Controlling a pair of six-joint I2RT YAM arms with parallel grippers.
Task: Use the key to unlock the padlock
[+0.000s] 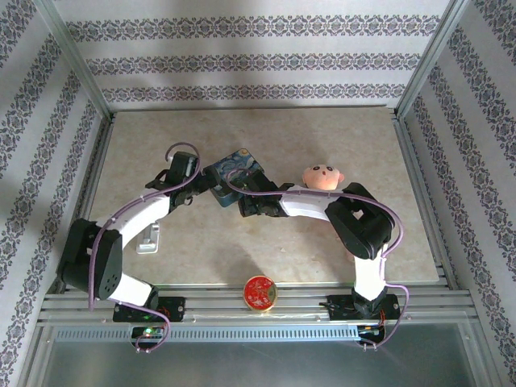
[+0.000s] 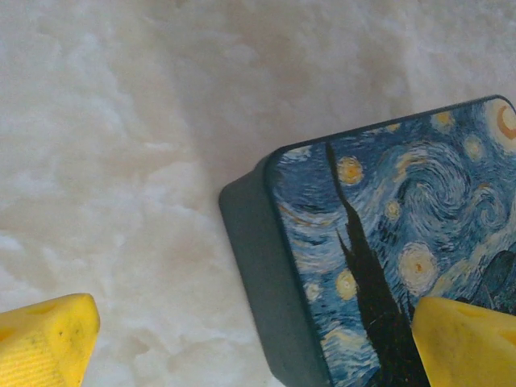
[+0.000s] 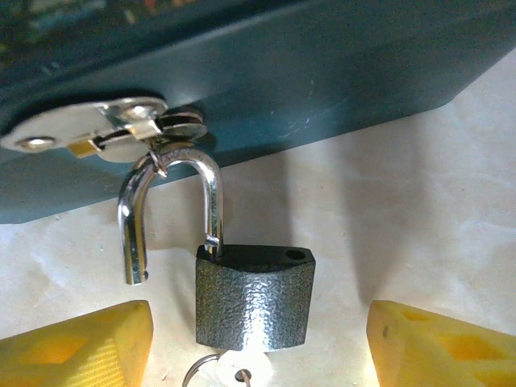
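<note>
The padlock (image 3: 254, 298), shackle (image 3: 173, 173) released and key (image 3: 242, 372) inserted, is hanging from the tin's (image 2: 379, 242) hasp (image 3: 89, 129), with the right gripper (image 3: 258, 343) flanking it and the left gripper (image 2: 258, 339) poised to steady the tin, both spread.

Tin (image 1: 238, 171) in the middle of the surface (image 1: 161, 145)
The padlock (image 3: 254, 302) is hooked on the hasp (image 3: 89, 129) at the tin's side, the key (image 3: 242, 373) in its bottom; a doll head (image 1: 322, 177) lies right of the tin.

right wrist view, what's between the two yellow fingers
The padlock sits between the fingers of the right gripper, touching neither, the key in its base; bare table shows either side, in the right wrist view.
</note>
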